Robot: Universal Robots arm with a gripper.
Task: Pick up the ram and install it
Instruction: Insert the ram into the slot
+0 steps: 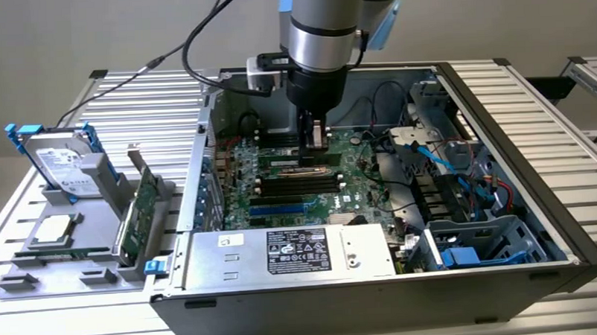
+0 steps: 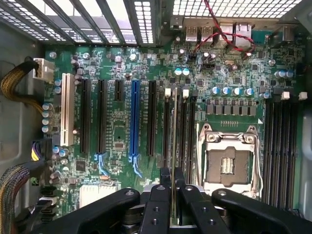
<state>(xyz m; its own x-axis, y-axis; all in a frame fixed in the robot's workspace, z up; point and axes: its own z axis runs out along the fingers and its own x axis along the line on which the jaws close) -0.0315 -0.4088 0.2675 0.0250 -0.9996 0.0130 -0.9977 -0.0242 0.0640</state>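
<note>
The tool (image 1: 315,141) is clamped on the ram (image 2: 174,141), its black fingers (image 2: 158,195) pinching the thin green stick edge-on. The ram is inside the open computer case (image 1: 333,311), lined up along the dark memory slots of the motherboard (image 2: 117,136). Whether it sits in a slot cannot be told.

At the case's near end the power supply (image 1: 222,256) carries a black-and-white sticker (image 1: 298,251) whose print is too small to read, as is the label on the hard drive (image 1: 62,164). The drive stands in a grey tray (image 1: 44,284) outside the case, at the exterior view's left, with a green expansion card (image 1: 141,206).

Case and tray rest on a slatted metal surface (image 1: 147,98) before a plain grey wall. The arm (image 1: 322,25) comes straight down into the case.
</note>
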